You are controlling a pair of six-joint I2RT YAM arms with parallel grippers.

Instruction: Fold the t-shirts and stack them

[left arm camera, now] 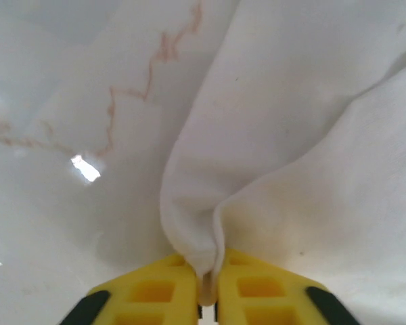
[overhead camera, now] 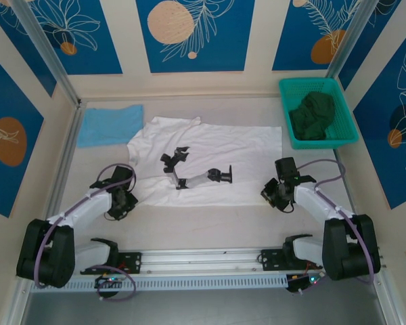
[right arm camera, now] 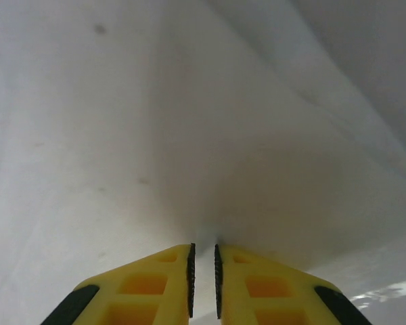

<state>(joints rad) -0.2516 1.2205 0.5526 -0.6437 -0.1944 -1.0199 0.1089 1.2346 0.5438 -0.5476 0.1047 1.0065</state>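
Lying flat on the pale worktop point(overhead camera: 210, 227), the white shirt point(overhead camera: 210, 152) is pinched at its near-left corner by left gripper point(left arm camera: 206, 267), with right gripper point(right arm camera: 203, 254) over the near-right corner; blue shirt point(overhead camera: 109, 124) at far-left corner, basket point(overhead camera: 311, 82) far-right, blue-patterned walls point(overhead camera: 189, 27) around.

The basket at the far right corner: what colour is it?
The basket is teal green, clearest in the top external view.

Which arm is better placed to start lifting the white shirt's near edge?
Left. The left pincer is clamped on a pinched ridge of the white t-shirt; the right pincer sits at the cloth with a slit between its jaws, grip unclear.
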